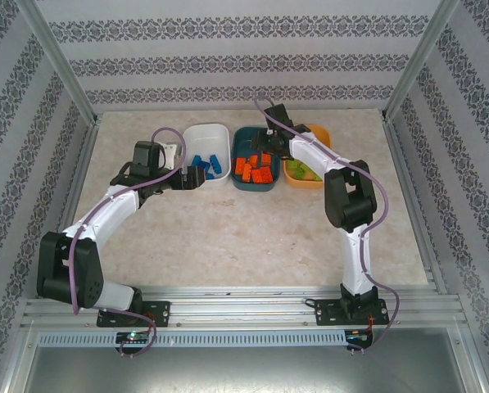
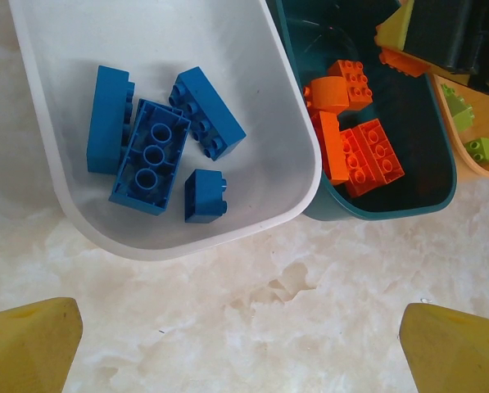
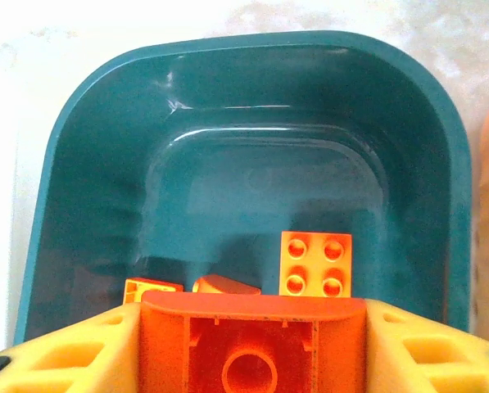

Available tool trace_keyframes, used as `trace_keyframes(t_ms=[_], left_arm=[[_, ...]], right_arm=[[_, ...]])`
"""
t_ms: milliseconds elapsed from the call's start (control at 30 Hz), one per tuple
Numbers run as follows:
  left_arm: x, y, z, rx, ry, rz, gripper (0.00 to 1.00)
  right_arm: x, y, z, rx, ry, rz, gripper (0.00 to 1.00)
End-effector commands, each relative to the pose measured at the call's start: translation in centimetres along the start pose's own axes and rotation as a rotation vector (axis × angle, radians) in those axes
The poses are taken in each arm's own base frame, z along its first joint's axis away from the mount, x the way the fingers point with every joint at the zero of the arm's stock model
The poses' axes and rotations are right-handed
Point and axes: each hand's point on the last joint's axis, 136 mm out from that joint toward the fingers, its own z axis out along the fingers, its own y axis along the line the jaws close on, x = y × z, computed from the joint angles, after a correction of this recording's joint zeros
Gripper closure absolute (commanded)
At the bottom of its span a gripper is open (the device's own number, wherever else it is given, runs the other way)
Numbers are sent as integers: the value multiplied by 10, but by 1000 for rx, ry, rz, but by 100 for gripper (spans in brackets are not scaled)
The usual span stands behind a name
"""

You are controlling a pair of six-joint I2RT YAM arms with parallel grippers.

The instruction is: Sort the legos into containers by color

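My right gripper is shut on an orange-red lego, held hollow side toward the camera over the dark teal tray. Several orange-red legos lie in that tray, among them a square four-stud one. Blue legos lie in the white tray. Lime green legos sit in the light orange tray. My left gripper stands open over bare table just in front of the white tray, nothing between its yellow fingertips.
The three trays stand side by side at the back of the marble-patterned table. Patterned walls and metal frame posts enclose the table on three sides. The right arm's elbow rises in front of the light orange tray.
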Motion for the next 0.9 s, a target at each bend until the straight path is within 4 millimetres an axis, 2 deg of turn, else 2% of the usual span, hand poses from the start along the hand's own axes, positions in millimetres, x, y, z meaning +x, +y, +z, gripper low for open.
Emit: trace_keyframes(t_ms=[0,867], left_arm=[[-4,-5,4,24,-11,16,0],[-3,-7,5,31,-4,16,0]], right_arm=[[-7,3,2,-17,-3,-9,49],[-8,2,37,4,51,-26,48]])
